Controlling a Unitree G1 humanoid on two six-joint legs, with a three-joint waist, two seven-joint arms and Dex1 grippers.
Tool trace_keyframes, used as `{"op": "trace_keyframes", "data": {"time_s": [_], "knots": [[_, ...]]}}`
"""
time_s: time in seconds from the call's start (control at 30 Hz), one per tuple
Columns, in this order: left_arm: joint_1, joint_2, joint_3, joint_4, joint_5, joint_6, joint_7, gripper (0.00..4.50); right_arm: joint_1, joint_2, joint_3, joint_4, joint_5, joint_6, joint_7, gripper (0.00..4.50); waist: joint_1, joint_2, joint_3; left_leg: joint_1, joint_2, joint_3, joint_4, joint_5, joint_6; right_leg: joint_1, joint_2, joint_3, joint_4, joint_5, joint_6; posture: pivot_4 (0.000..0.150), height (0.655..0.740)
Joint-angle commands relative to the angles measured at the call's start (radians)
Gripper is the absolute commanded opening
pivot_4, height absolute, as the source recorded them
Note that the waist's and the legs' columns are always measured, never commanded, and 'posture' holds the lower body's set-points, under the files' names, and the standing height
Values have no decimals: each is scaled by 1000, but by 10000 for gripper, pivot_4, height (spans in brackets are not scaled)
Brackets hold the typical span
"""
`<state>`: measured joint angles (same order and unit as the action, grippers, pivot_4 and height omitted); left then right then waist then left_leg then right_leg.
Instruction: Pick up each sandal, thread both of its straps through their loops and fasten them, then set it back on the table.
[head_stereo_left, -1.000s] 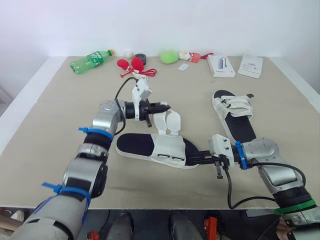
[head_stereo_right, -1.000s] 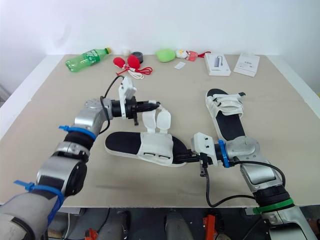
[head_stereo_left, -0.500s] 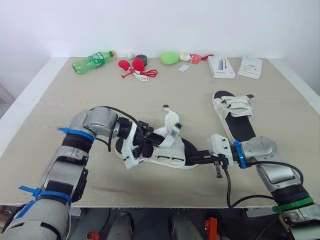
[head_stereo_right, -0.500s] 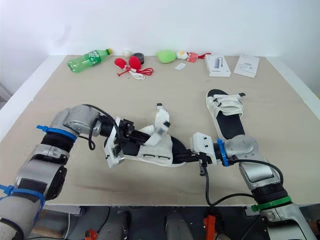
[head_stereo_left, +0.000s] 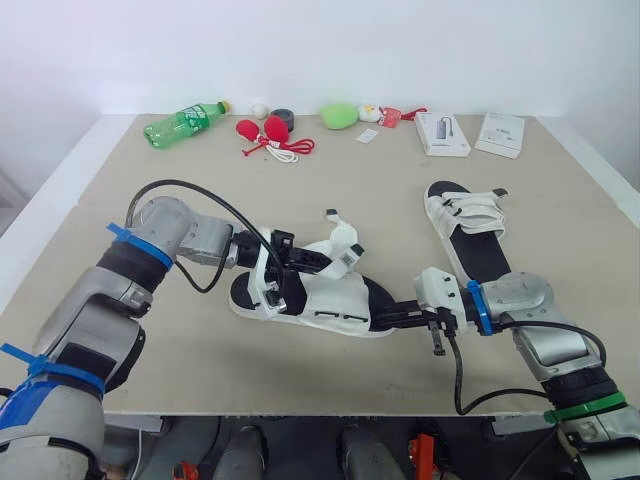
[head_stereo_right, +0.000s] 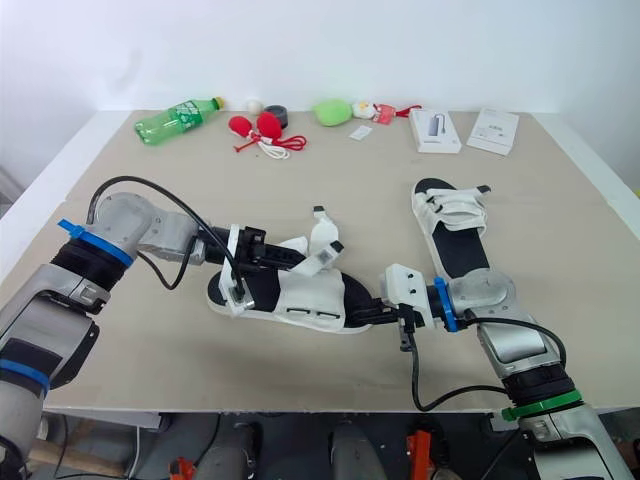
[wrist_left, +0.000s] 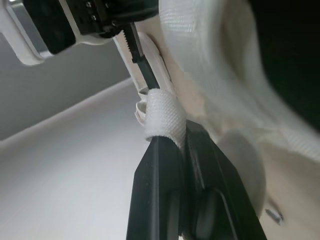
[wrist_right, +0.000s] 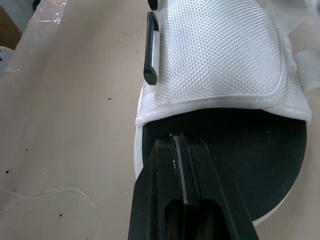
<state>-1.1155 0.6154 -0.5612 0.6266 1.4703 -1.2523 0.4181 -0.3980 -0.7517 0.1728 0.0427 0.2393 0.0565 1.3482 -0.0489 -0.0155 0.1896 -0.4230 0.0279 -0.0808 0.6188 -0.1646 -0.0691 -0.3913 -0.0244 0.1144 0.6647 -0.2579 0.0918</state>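
Observation:
The near white sandal with a black footbed lies on the table between my arms. My left gripper reaches over its heel end and is shut on one white strap, which is lifted above the upper. A second strap stands loose beside it. My right gripper is shut on the edge of the same sandal's sole at the other end, next to a black loop. The second sandal lies to the right, farther back, with its straps across the upper.
Along the table's far edge lie a green bottle, red balls on a cord, a tape roll, a green object and two white boxes. The table's right edge runs beyond the second sandal.
My left arm has swung down and round, from the strap tips beyond the sandal's far side to low over the heel end, drawing the strap across. The right gripper has stayed on the sole.

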Motion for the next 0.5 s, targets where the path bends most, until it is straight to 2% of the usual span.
{"op": "trace_keyframes", "data": {"time_s": [0.03,0.17,0.3,0.4,0.5], "knots": [[-46,23,-30,55,-67,9,25,756,-1,-6,3,-6,-3,2,10,0,0,0,0,0,0,0,0,0,0,0,0,0,0,0,0,1500,7400],[-68,40,-42,91,-156,-44,21,756,-4,-5,5,-2,-3,0,13,0,-1,0,0,0,0,0,0,0,0,0,0,0,0,0,0,1500,7400],[-76,58,-54,124,-289,-178,-34,13907,-14,-2,9,7,-5,-1,17,0,0,0,0,0,0,0,0,0,0,0,0,0,0,0,0,1500,7400],[-123,38,-109,331,-469,-315,-159,27560,-21,2,12,14,-6,-3,19,0,0,0,0,0,0,0,0,0,0,0,0,0,0,0,0,1500,7400],[-160,28,-215,503,-684,-362,-300,27560,-26,2,15,22,-5,-9,22,0,-1,0,0,0,0,1,1,0,1,0,0,0,0,0,0,1500,7400]]}}
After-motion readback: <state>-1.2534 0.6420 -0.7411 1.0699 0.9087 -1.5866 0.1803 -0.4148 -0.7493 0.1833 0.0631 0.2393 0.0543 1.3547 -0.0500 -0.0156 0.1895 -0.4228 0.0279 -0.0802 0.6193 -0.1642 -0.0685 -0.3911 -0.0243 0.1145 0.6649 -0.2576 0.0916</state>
